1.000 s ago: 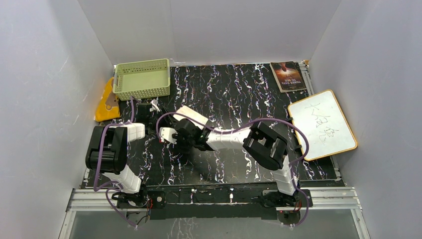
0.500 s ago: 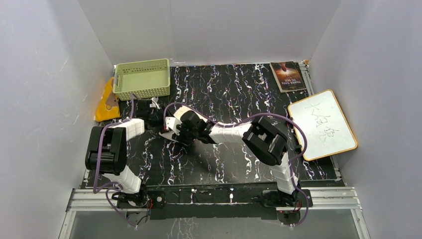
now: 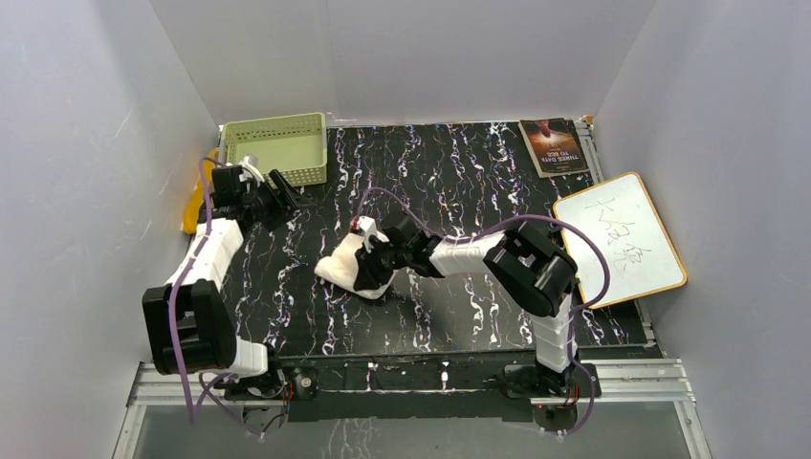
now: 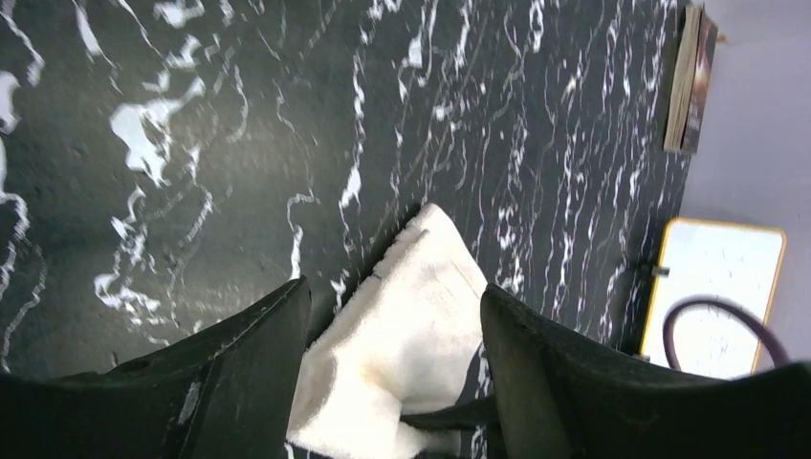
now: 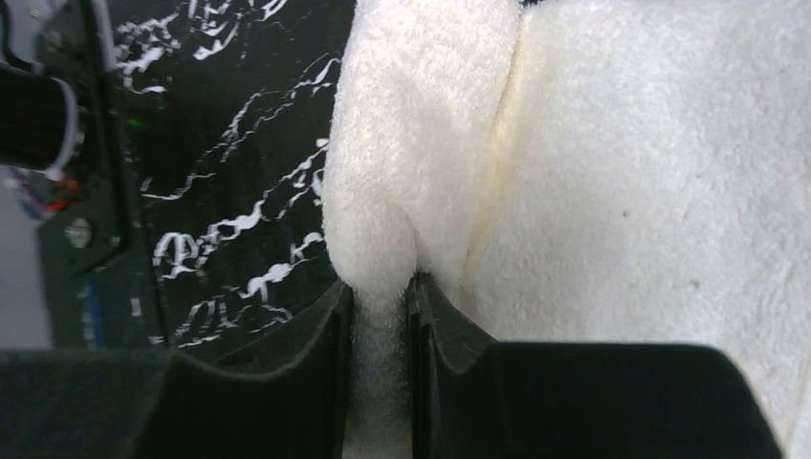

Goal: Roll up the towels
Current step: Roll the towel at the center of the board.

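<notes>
Cream fluffy cloth towel (image 5: 622,191): the right pincer (image 5: 381,292) nips only a thin fold, which may slip. Left pincer (image 4: 392,292) gapes empty.

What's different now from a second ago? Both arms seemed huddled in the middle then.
The left end effector swung away to the far left, toward the green basket, jaws open and empty. The right end effector closed on a fold of the white towel, which has shifted nearer the arms' bases. The basket, orange towel, book and whiteboard stayed put.
</notes>
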### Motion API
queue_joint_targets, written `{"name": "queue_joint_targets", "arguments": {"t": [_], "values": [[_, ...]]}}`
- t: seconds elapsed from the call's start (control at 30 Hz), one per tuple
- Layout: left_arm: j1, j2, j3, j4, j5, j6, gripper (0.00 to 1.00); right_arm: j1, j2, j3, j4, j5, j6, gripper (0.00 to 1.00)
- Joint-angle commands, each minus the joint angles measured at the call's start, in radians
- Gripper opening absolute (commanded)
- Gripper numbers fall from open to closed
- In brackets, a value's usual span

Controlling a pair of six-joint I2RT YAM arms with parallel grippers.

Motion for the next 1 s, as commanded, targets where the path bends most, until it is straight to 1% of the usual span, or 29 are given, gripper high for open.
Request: {"name": "queue_joint_targets", "arguments": {"t": [0.0, 0.07, 0.17, 0.23, 0.37, 0.43, 0.47, 0.67, 0.73, 0.83, 0.97], "values": [[-0.009, -0.092, -0.062, -0.054, 0.104, 0.044, 0.64, -0.032, -0.047, -0.051, 0.04, -0.092, 0.308, 0.0], [-0.008, -0.12, -0.089, -0.052, 0.132, 0.054, 0.62, -0.063, -0.055, -0.038, 0.025, -0.089, 0.38, 0.0], [-0.01, -0.161, -0.137, -0.043, 0.164, 0.058, 0.61, -0.132, -0.045, -0.017, 0.048, -0.196, 0.505, 0.0], [-0.011, -0.18, -0.167, -0.03, 0.18, 0.052, 0.6, -0.174, -0.032, -0.051, 0.172, -0.297, 0.613, 0.0], [-0.023, -0.19, -0.215, 0.02, 0.206, 0.013, 0.59, -0.232, 0.012, -0.11, 0.404, -0.371, 0.814, 0.0], [-0.042, -0.187, -0.231, 0.048, 0.205, -0.016, 0.59, -0.255, 0.032, -0.154, 0.534, -0.376, 0.938, 0.0], [-0.057, -0.184, -0.236, 0.065, 0.199, -0.024, 0.59, -0.265, 0.045, -0.167, 0.572, -0.377, 0.974, 0.0], [-0.185, -0.112, -0.253, 0.205, 0.166, -0.139, 0.57, -0.278, 0.112, -0.178, 0.597, -0.366, 1.054, 0.0], [-0.227, -0.081, -0.248, 0.259, 0.16, -0.179, 0.56, -0.282, 0.133, -0.206, 0.685, -0.359, 1.127, 0.0], [-0.257, -0.029, -0.236, 0.328, 0.153, -0.232, 0.54, -0.297, 0.168, -0.263, 0.854, -0.33, 1.253, 0.0], [-0.276, 0.043, -0.214, 0.394, 0.149, -0.254, 0.53, -0.312, 0.203, -0.322, 0.985, -0.293, 1.361, 0.0]]}}
